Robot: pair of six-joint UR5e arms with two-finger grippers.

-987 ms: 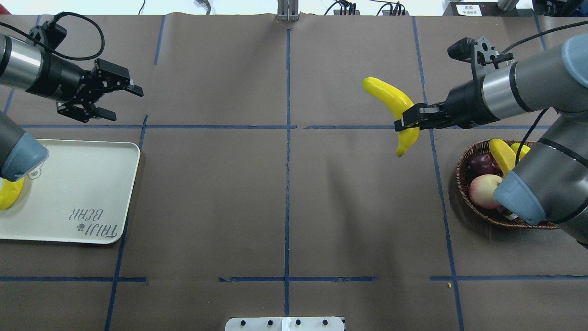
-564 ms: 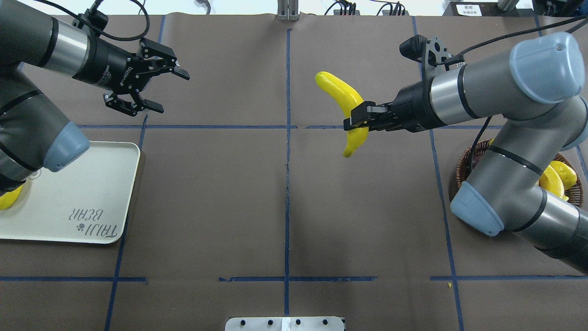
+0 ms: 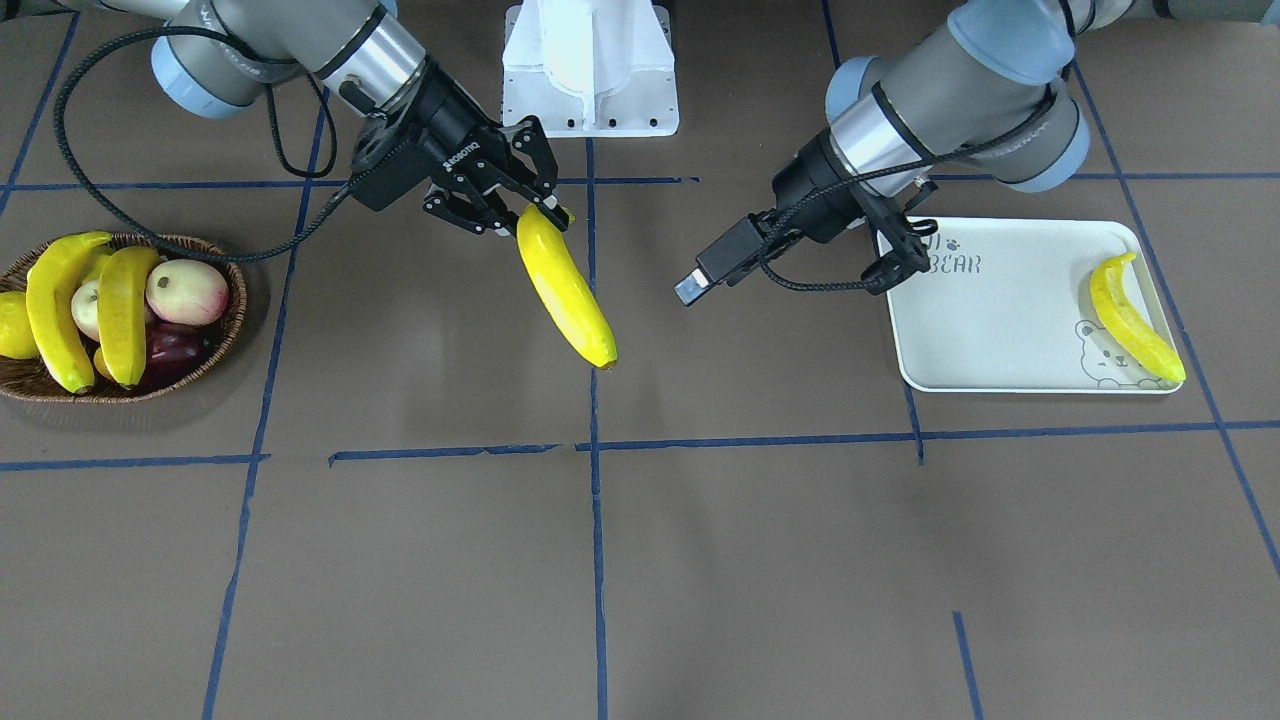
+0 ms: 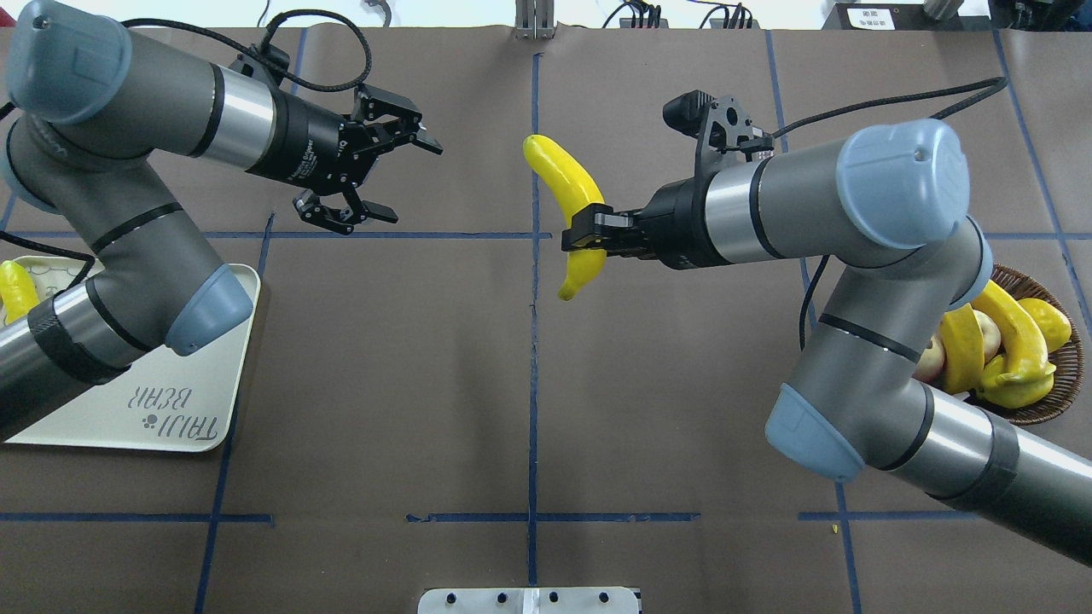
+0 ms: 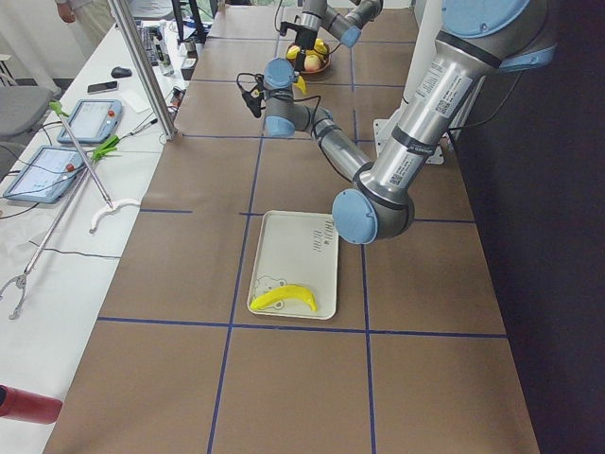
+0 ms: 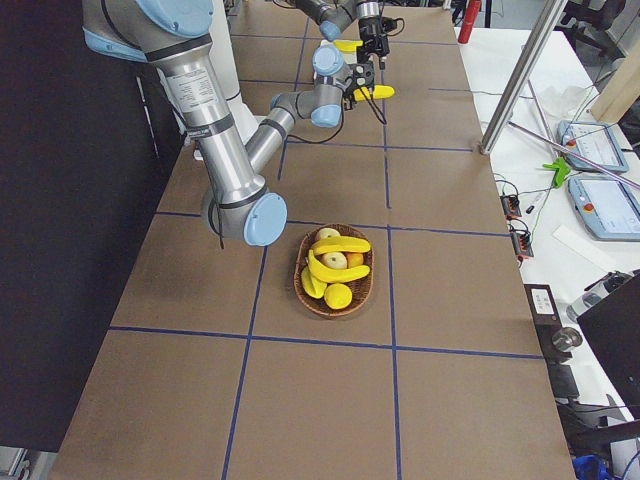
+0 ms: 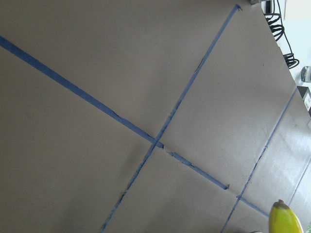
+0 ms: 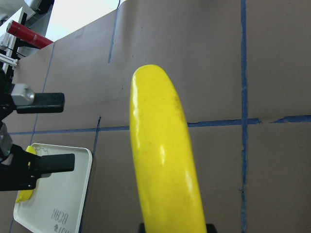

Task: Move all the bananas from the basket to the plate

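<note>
The brown worktop (image 4: 682,409), gridded with blue tape lines (image 4: 533,384), carries two arms reaching in from the robot's edge. The right arm (image 4: 853,205) stretches toward the middle, and the left arm (image 4: 153,111) angles in from the left end. The plate (image 3: 1000,320) lies flat near the left end of the worktop. The basket (image 3: 235,310) sits near the right end, holding other fruit (image 3: 185,290) as well. One banana (image 4: 559,175) hangs in the air over the centre tape line, nearer the operators' edge than the robot's, with one tip pointing toward the open left gripper. Two more bananas (image 3: 50,300) (image 3: 125,300) lie side by side in the basket, and a fourth (image 3: 1130,320) lies on the plate along its rim nearest the worktop's left end. The right gripper (image 4: 584,239) pinches the raised banana nearer to one end. The left gripper (image 4: 409,181), well apart from that banana, has its fingers spread and holds nothing.
</note>
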